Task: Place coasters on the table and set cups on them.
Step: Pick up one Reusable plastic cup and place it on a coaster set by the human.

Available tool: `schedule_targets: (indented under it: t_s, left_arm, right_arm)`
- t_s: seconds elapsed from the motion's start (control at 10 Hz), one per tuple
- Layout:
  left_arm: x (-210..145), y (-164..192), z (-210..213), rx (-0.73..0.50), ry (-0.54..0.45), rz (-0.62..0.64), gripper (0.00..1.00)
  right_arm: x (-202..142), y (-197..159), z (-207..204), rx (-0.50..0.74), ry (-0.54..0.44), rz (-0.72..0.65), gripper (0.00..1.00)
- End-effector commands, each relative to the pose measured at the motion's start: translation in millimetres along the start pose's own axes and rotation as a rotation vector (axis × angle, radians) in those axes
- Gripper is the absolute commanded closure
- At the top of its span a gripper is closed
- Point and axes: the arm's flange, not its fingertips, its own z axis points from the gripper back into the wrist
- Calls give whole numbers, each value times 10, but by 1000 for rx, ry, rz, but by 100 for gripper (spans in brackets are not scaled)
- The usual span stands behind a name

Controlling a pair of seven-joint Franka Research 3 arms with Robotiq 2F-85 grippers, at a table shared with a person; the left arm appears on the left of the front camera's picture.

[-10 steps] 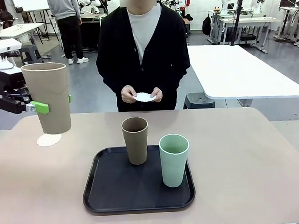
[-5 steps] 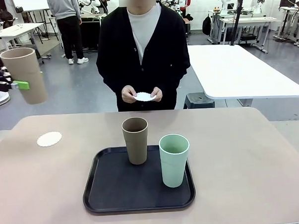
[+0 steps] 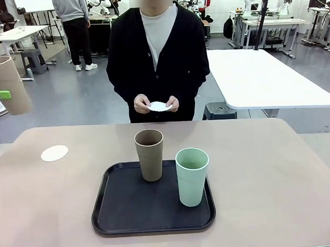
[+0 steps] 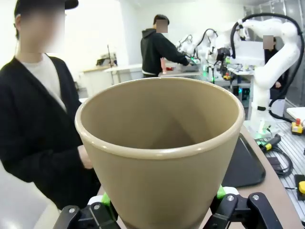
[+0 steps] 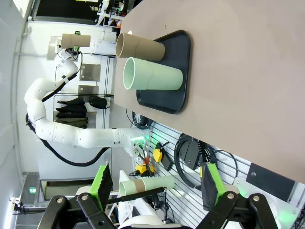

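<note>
My left gripper is shut on a tan-brown cup, held high off the table's left end at the picture's edge. In the left wrist view that cup sits upright between the green pads. One white coaster lies bare on the table at the far left. A second tan-brown cup and a mint green cup stand on the black tray. The person holds another coaster in both hands. My right gripper is open, off the table's edge, holding nothing.
The tray sits at the table's middle front. The person stands at the far side, hands close to the body. A white table stands behind at the right. The right wrist view shows the tray, both cups and my left arm sideways.
My left gripper has carried the tan-brown cup to the left, away from above the coaster toward the picture's left edge. The person's hands and the tray's cups have stayed put.
</note>
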Motion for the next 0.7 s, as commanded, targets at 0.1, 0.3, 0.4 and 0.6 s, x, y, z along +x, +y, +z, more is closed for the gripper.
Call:
schedule_targets:
  t_s: [0.1, 0.3, 0.4, 0.6]
  left_arm:
    - [1, -12, 15, -6, 14, -2, 15]
    - [1, -12, 15, -6, 14, -2, 15]
    - [1, -12, 15, -6, 14, -2, 15]
    - [1, -12, 15, -6, 14, -2, 15]
  right_arm:
    - [13, -1, -10, 22, -9, 16, 0]
    - [13, -1, -10, 22, -9, 16, 0]
    - [13, -1, -10, 22, -9, 16, 0]
    - [13, -1, -10, 22, -9, 16, 0]
